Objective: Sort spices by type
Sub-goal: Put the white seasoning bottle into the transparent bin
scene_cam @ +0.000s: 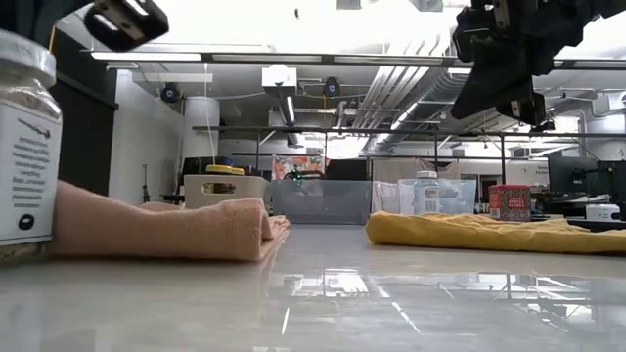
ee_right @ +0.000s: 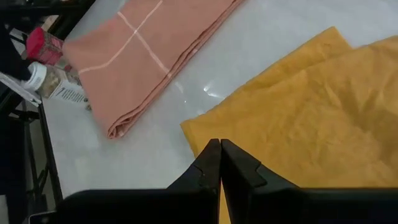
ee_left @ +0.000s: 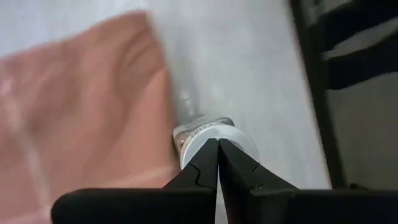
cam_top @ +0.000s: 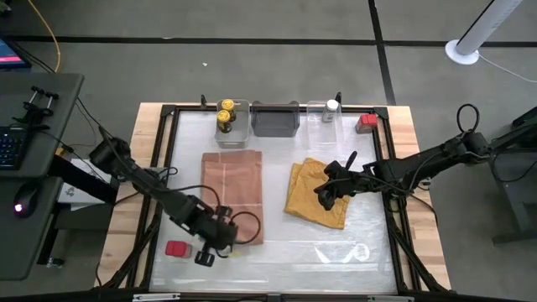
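Note:
A clear white-topped shaker (ee_left: pixel 231 138) stands upright on the table by the pink cloth's near edge, and it also shows in the low view (scene_cam: pixel 24 147). My left gripper (ee_left: pixel 219 143) is shut and hovers over the shaker's lid; in the high view (cam_top: pixel 211 243) it hides the shaker. A red tin (cam_top: pixel 177 249) stands on the table to its left. My right gripper (ee_right: pixel 220 144) is shut and empty above the mustard cloth (cam_top: pixel 317 195). At the far edge, two yellow-lidded jars (cam_top: pixel 226 112) sit in a bin, a second shaker (cam_top: pixel 331 107) sits in a clear bin, and a second red tin (cam_top: pixel 366 123) stands beside it.
A folded pink cloth (cam_top: pixel 232 195) lies left of centre and the mustard cloth lies right of centre. A dark bin (cam_top: pixel 275 119) stands between the two other bins at the far edge. A black frame (cam_top: pixel 168 168) runs around the table.

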